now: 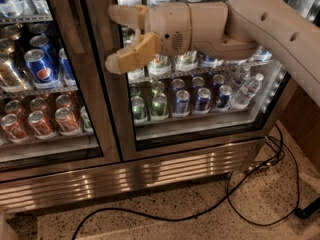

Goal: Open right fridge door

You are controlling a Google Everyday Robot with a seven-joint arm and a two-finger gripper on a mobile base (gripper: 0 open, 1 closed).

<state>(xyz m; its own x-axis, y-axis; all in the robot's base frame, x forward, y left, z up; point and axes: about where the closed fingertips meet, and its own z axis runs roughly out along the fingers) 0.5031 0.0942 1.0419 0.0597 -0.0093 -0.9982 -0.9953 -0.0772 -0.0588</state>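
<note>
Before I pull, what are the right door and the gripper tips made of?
Right door: frame looks brushed stainless steel, streaky sheen; pane clear glass, cans show behind. Gripper, open at its upper left: matte tan jaws, perhaps rubber.

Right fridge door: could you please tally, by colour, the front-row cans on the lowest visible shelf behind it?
Green cans: 2
Blue cans: 3
Total: 5
The claw is open in front of the left frame of the right fridge door, above those cans.
</note>
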